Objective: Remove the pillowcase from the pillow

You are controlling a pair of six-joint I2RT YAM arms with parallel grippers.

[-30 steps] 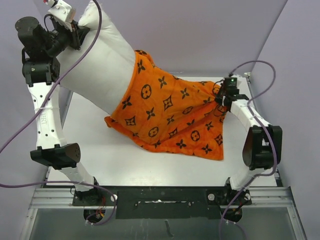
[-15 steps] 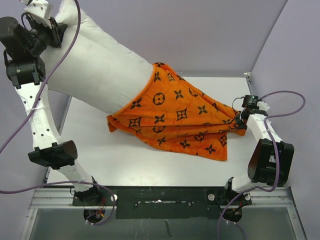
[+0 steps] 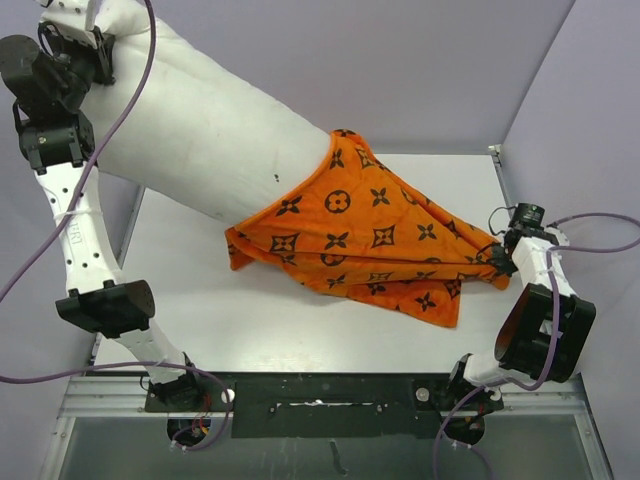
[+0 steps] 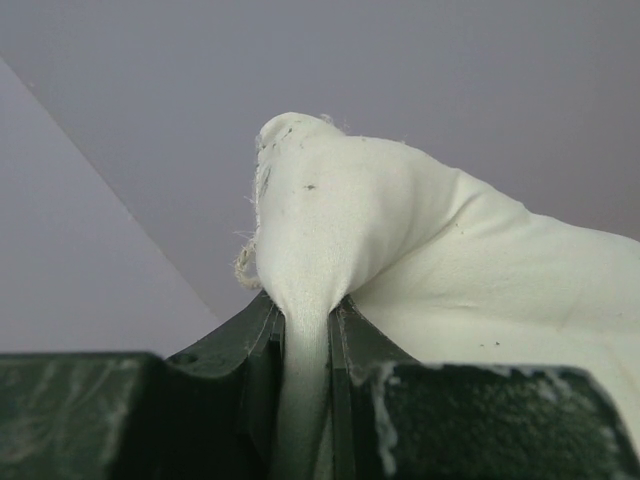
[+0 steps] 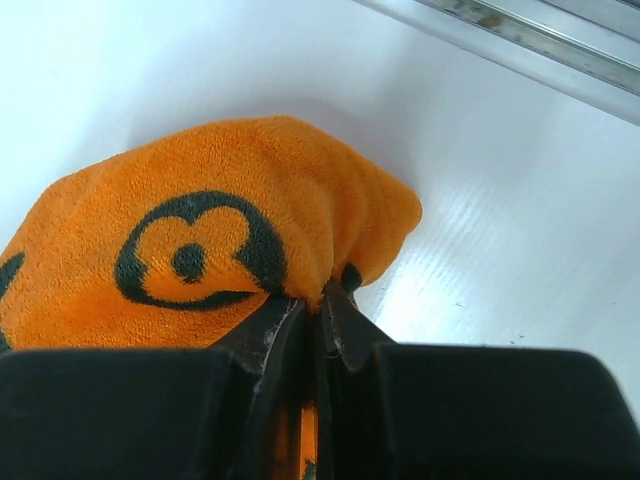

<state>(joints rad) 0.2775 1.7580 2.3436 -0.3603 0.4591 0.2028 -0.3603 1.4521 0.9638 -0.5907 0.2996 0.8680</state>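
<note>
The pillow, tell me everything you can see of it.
The pillow is plump, plain white cloth with a few dark specks. It is lifted and slanted, its far-left corner pinched in the left gripper, where threads fray. Most of it is bare; its lower right end sits inside the orange pillowcase.

Pillow: plump plain white stuffed fabric pillow, mostly bare, with a few dark specks.
Pillow pose: raised at its 10 o'clock end, slanting down toward 4 o'clock.
Pillowcase: bright orange soft fabric pillowcase with dark flower, star and circle motifs.
Pillowcase state: covers only the pillow's lower end; drawn to a point toward 3 o'clock, loose folds on the table.
</note>
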